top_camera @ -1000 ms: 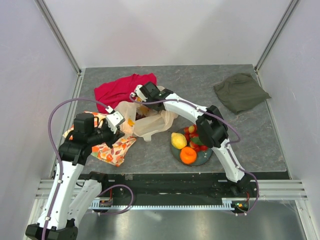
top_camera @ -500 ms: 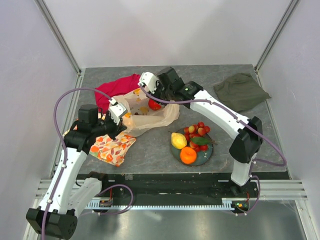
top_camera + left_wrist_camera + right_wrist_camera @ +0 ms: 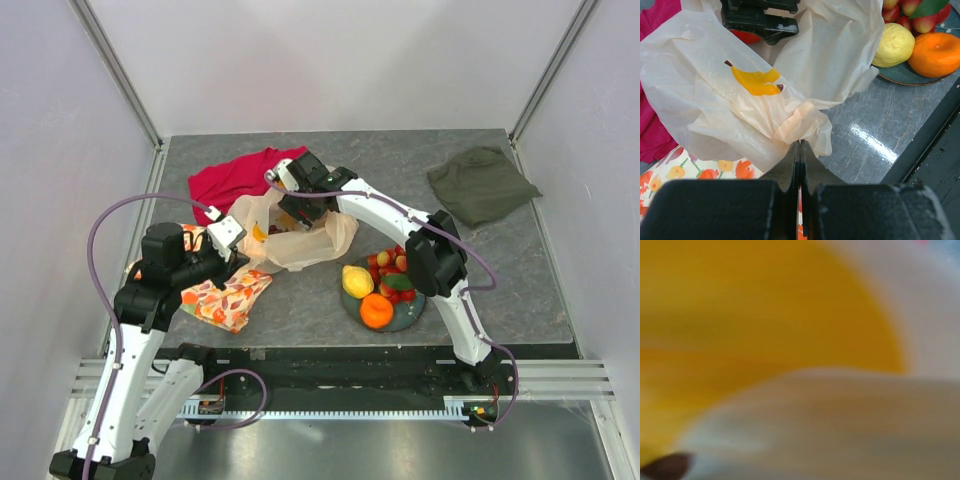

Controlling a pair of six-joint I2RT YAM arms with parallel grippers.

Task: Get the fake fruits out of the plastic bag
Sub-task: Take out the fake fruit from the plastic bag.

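Your grey stone-patterned desk (image 3: 500, 280) carries everything here. The biggest thing on it is the plastic bag (image 3: 305, 250), thin, crinkled and pale peach. It lies left of centre with its mouth toward the far side. A red cloth (image 3: 235, 175) lies crumpled just behind the bag, touching it. An olive-green cloth (image 3: 482, 185) sits well apart at the far right. An orange-flowered cloth (image 3: 225, 300) is spread at the near left, its edge tucked under the bag.

To the right of the bag stands a dark teal plate (image 3: 408, 318). It holds a yellow lemon (image 3: 357, 281), an orange (image 3: 376, 311) touching the lemon on its near side, and a cluster of strawberries (image 3: 388, 265) with a green leaf (image 3: 397, 282).

Your right hand (image 3: 293, 212) is reaching down into the bag's mouth. Your left wrist camera shows a red fruit (image 3: 746, 36) just under it, inside the bag. That hand is open, though its own camera shows only a yellow and white blur pressed close against the lens.

Your left hand (image 3: 800, 145) is clenched, fingers pressed flat together and pinching the bag's near edge above the flowered cloth. A yellow banana print (image 3: 756, 81) shows on the plastic just beyond that pinch.
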